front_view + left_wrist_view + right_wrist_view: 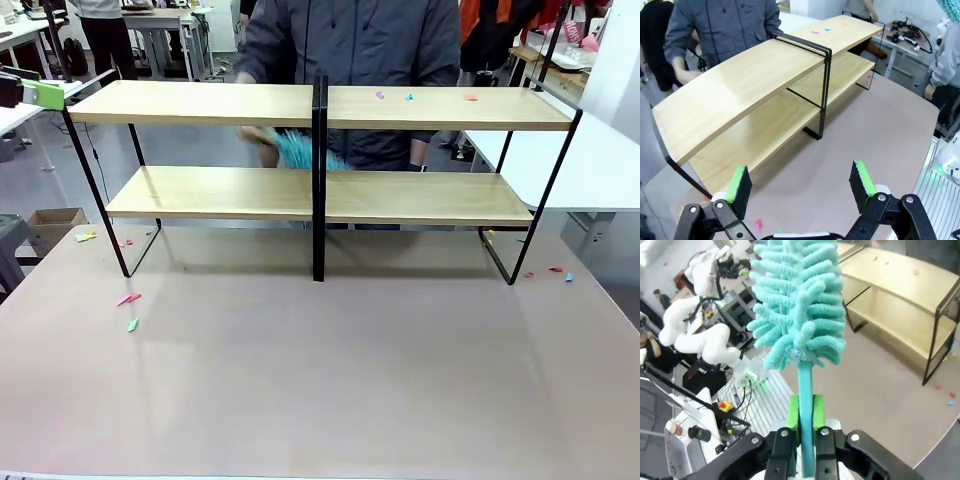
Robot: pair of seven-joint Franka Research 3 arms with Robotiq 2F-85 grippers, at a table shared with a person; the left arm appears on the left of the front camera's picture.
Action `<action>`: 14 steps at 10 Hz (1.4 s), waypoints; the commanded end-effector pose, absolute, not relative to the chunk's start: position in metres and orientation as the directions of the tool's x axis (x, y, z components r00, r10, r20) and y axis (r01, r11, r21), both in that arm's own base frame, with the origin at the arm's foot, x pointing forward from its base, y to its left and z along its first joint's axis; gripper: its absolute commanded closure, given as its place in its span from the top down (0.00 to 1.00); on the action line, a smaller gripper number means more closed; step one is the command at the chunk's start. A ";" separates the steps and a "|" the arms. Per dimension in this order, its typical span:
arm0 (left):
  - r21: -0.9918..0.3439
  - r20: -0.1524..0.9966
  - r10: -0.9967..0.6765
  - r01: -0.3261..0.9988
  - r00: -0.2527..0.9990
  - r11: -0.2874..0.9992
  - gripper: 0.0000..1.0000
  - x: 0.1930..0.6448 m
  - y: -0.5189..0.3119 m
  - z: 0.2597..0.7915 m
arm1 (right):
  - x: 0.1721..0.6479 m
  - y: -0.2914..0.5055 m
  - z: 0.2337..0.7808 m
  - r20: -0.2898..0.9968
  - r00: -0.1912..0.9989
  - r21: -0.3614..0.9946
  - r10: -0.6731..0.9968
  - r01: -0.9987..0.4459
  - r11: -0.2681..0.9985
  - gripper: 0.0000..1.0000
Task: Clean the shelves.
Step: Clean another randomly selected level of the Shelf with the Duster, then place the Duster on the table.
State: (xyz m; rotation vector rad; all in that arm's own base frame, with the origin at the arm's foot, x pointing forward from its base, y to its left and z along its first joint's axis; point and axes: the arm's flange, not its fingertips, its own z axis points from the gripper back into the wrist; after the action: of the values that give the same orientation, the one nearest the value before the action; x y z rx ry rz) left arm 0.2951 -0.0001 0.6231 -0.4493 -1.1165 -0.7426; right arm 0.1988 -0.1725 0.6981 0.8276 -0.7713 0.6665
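Item: the shelves [320,195], two light wooden boards on a thin black frame with a black centre upright, standing on the far half of the tabletop [320,380]. I take them as my landmark.

Item: coloured scraps [408,97] on the top board, right of the centre upright; more scraps [128,299] on the tabletop by the shelves' left leg, and a few [557,271] by the right leg.

Item: left hand [800,187], jaws wide with nothing between the green pads [737,180], hovering above the tabletop off the shelves' left end (in the front view its green tip [40,93] sits level with the top board).

Item: right hand [805,415], clamped narrow on the stem of a teal duster [800,305], well apart from the shelves, off their right end.

Item: a person [350,45] in a grey jacket behind the shelves, working a second teal duster [300,150] between the two boards, just left of the centre upright.
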 end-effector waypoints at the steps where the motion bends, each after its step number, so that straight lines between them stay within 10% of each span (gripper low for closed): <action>1: 0.029 0.921 -0.303 0.732 0.245 0.680 1.00 0.296 -0.001 0.622 | 0.189 -0.170 0.706 0.782 0.561 0.390 0.271 -0.780 0.490 0.13; 14: 0.029 0.921 -0.303 0.732 0.245 0.680 1.00 0.296 -0.001 0.622 | 0.189 -0.170 0.706 0.782 0.561 0.390 0.271 -0.780 0.490 0.13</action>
State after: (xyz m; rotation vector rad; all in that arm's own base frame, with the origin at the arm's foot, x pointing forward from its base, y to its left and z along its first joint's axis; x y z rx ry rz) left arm 0.2951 -0.0002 0.6231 -0.4493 -1.1164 -0.7427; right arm 0.1884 -0.1691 0.7015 0.8287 -0.6982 0.6856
